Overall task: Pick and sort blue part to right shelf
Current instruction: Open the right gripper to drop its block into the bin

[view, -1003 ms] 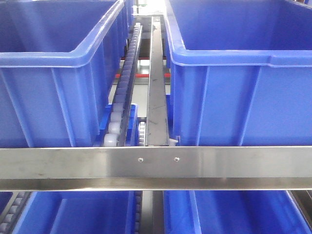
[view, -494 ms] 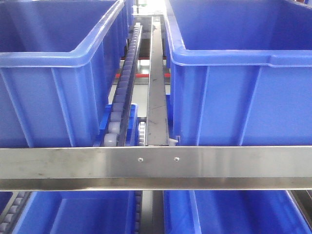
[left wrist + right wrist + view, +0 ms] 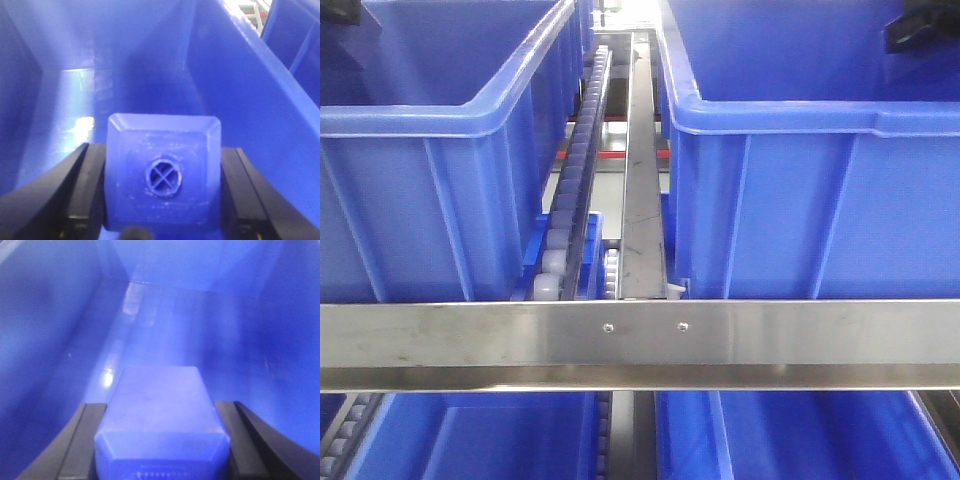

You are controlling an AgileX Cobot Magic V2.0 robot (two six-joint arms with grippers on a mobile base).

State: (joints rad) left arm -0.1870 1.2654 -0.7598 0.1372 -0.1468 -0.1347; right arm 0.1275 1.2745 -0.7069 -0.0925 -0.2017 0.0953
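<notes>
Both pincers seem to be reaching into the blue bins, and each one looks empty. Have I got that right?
Not quite. Both pincers do reach into blue bins, but neither is empty. In the left wrist view the left pincer is shut on a blue block with a small round knob. In the right wrist view the right pincer is shut on a blue part above the bin floor.

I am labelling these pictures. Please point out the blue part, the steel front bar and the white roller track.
blue part [image 3: 161,412]: right wrist view, flat upper face.
steel front bar [image 3: 470,335]: front view, bare left stretch.
white roller track [image 3: 570,170]: front view, middle rollers.
</notes>
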